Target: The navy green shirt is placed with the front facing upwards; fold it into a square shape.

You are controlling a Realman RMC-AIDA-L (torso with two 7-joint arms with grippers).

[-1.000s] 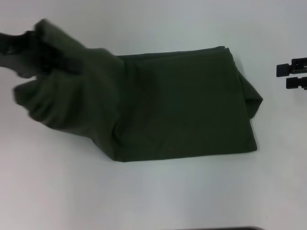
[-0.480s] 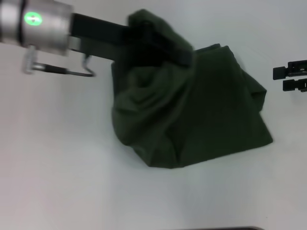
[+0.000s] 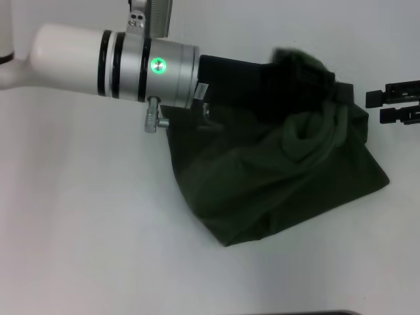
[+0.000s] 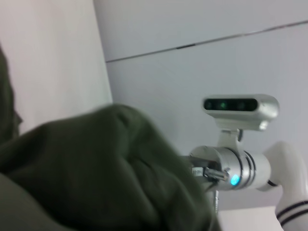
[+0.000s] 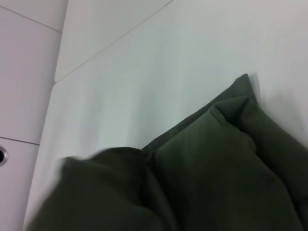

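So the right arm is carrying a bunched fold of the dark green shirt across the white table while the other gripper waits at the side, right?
Not quite: it is the left gripper carrying the bunched dark olive-green cotton shirt across the white table, as the head view shows. The right gripper waits at the side.

shirt (image 3: 275, 177) mid-table (image 3: 79, 230) | left end effector (image 3: 308, 75) over it | right end effector (image 3: 387, 105) beside

**What lies around my work**

Beneath me spreads a plain white table (image 3: 85, 230), smooth and matte. At its near edge I catch a thin dark strip (image 3: 302, 313); what it is I cannot tell. Beyond the table I see a pale wall (image 4: 202, 29) crossed by a thin dark seam (image 4: 192, 45).
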